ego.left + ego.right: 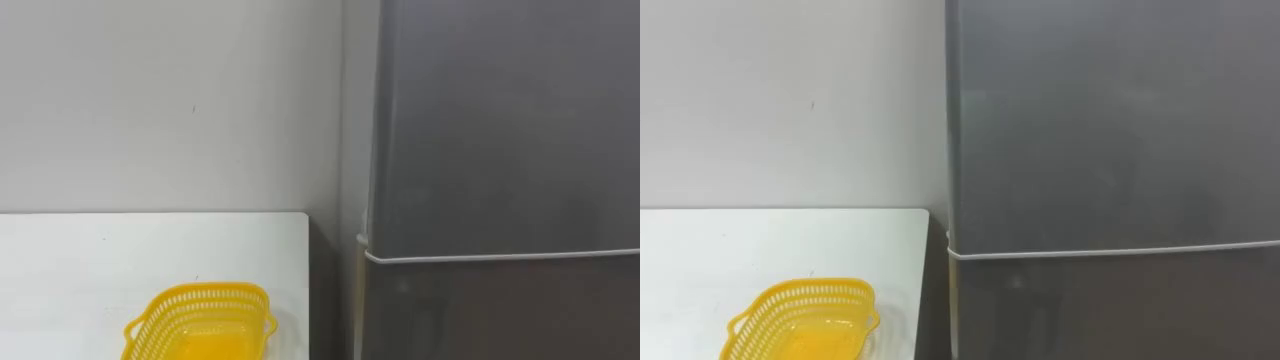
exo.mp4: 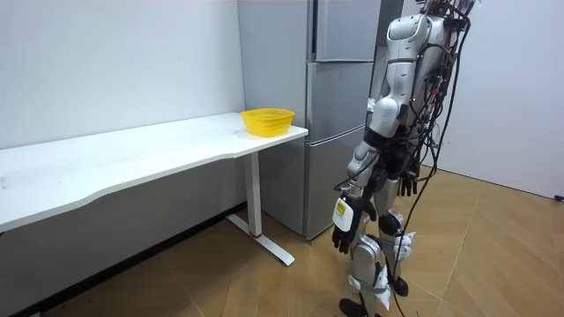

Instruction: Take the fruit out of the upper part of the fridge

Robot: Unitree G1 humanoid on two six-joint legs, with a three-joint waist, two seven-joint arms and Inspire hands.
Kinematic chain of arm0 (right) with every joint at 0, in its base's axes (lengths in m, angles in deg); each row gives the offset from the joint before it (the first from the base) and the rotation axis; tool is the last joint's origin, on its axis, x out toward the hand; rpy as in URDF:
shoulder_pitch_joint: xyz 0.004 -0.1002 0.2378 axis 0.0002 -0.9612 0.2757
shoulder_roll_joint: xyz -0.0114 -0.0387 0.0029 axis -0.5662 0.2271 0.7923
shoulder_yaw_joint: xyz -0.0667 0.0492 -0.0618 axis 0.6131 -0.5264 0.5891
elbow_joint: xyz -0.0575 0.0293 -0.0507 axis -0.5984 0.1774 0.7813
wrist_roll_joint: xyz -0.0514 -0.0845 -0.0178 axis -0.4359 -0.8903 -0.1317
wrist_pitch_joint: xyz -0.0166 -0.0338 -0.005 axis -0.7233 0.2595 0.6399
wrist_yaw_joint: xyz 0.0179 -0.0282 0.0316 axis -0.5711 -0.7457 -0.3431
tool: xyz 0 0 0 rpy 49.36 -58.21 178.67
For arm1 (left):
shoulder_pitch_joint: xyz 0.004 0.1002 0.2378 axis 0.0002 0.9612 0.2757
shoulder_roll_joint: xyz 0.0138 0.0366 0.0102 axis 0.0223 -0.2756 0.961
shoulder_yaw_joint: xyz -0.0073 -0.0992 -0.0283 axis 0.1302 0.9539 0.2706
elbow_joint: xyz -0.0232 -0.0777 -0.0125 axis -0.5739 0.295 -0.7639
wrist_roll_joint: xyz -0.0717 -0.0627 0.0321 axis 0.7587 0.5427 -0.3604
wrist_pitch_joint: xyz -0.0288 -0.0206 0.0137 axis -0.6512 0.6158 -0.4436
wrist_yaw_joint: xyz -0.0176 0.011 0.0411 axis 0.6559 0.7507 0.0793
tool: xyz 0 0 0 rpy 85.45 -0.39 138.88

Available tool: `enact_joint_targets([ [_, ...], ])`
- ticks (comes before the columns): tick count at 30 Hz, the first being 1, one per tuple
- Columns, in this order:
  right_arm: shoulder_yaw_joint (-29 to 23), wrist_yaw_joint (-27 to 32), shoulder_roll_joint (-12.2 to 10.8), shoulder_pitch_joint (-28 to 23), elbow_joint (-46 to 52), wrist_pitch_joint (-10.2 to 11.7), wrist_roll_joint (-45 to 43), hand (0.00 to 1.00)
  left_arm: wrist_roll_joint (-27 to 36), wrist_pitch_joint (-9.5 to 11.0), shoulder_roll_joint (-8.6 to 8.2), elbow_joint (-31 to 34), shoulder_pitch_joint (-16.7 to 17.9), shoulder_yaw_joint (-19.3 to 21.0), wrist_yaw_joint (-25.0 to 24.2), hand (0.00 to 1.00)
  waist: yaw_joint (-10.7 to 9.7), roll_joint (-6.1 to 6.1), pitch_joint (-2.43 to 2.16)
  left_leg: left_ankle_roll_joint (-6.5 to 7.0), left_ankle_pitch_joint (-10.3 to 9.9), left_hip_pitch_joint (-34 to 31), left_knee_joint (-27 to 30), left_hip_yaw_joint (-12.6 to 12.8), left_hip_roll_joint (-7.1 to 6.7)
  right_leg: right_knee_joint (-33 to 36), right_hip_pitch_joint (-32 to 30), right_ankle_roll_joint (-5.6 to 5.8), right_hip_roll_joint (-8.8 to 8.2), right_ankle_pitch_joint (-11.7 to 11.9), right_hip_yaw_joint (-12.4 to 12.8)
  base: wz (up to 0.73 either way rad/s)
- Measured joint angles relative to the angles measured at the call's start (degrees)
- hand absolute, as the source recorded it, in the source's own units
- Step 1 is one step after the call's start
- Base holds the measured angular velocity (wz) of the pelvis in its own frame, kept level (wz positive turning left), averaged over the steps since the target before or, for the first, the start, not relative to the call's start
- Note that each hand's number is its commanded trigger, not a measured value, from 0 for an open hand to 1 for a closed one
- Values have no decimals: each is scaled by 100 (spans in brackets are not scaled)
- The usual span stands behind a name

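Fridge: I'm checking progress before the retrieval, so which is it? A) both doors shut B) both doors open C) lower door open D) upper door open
A: the upper door and lower door sit flush, with only a closed seam between them.

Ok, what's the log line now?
stage: facing fridge | upper door: shut | left hand: open, empty | right hand: open, empty | basket: empty on table
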Motion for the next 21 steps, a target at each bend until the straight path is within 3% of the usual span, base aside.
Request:
enact_joint_targets([
  [21,2,111,-14,-11,-58,-68,47,0,85,-78,-19,-13,24,3,155,0,-19,21,-1,0,0,-8,-3,-24,0,-3,28,0,-1,0,32,0],
])
